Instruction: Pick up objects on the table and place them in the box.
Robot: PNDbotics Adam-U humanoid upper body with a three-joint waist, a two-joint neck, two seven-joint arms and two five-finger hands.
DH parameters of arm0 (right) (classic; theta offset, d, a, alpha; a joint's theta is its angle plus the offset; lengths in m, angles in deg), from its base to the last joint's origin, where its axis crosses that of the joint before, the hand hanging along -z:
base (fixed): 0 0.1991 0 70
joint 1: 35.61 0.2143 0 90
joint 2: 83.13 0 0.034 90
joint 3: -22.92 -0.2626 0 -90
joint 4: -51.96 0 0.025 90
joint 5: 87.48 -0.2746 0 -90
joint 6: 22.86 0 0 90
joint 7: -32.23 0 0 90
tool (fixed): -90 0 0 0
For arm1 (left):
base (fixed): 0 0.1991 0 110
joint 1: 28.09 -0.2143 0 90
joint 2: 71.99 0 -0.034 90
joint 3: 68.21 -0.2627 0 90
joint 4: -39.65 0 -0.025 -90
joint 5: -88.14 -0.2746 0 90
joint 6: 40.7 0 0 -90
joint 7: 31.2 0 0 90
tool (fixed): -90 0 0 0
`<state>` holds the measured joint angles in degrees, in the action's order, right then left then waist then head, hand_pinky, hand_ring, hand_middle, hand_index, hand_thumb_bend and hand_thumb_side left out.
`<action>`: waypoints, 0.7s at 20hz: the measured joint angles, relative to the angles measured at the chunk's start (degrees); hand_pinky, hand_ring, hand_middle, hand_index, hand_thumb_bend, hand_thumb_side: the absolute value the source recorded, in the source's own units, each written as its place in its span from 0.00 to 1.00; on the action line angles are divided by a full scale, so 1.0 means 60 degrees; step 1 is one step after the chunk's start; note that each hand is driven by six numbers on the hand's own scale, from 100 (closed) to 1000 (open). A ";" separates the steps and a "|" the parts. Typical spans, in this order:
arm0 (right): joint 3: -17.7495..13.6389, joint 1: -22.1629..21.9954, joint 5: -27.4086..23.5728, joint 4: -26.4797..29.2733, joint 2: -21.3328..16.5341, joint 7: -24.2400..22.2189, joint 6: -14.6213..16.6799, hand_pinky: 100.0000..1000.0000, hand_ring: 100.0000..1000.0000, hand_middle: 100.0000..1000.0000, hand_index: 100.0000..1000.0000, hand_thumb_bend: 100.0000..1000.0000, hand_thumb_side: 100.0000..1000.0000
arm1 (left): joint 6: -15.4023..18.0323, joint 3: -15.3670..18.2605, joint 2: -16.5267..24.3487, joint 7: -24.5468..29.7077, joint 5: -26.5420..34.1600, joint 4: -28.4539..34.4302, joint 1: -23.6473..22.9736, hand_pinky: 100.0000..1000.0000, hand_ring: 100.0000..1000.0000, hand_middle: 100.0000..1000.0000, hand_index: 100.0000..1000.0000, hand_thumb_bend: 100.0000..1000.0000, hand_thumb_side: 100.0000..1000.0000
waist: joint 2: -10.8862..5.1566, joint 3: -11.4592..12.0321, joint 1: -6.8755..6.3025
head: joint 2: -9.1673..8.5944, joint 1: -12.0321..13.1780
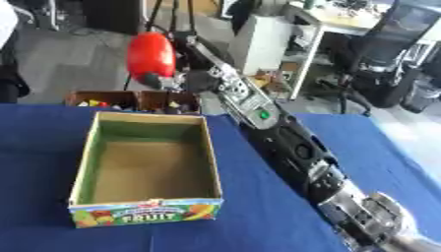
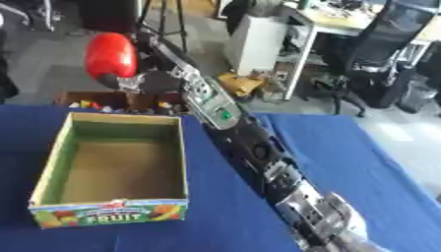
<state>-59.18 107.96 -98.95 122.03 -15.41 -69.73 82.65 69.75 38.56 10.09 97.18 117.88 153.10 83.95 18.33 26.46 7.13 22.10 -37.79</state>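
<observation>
The right arm [image 1: 301, 152] stretches from the lower right corner, cut off there, beside the open box [image 1: 86, 162] on the blue table [image 1: 258, 211]. Farther off, the right hand [image 1: 168, 78], mostly hidden, grips a red object [image 1: 151, 54] raised above the box's far end, over a brown crate [image 1: 134, 101] holding small coloured things.

One red object [image 1: 151, 54] was counted. One open cardboard box [image 1: 84, 162] was recorded on one blue table [image 1: 258, 211]. One hand [image 1: 172, 78] was noted.
</observation>
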 measured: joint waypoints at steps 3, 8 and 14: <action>0.0167 -0.0161 0.0507 0.0070 0.0142 -0.0056 0.0072 0.26 0.82 0.09 0.63 0.56 0.14 | -0.0030 -0.0019 0.0000 0.0005 0.0004 0.0000 0.0038 0.58 0.70 0.65 0.87 0.00 0.77 | 0.0000 -0.0007 0.0011 | 0.0011 -0.0003; 0.0348 -0.0387 0.1395 0.0045 0.0434 -0.0112 0.0096 0.26 0.82 0.09 0.63 0.56 0.13 | -0.0060 -0.0051 0.0000 -0.0006 0.0031 0.0000 0.0067 0.58 0.70 0.65 0.87 0.00 0.77 | 0.0000 -0.0005 0.0021 | 0.0014 -0.0006; 0.0399 -0.0608 0.1993 -0.0076 0.0567 -0.0127 0.0129 0.26 0.83 0.08 0.63 0.55 0.11 | -0.0082 -0.0052 0.0000 0.0007 0.0066 0.0000 0.0110 0.58 0.70 0.65 0.87 0.00 0.77 | 0.0001 0.0008 0.0051 | 0.0010 -0.0005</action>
<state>-56.78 104.31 -86.99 121.58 -12.01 -70.49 83.42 69.25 38.25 10.10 97.22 118.28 153.10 84.61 18.34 26.51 7.44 22.16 -37.82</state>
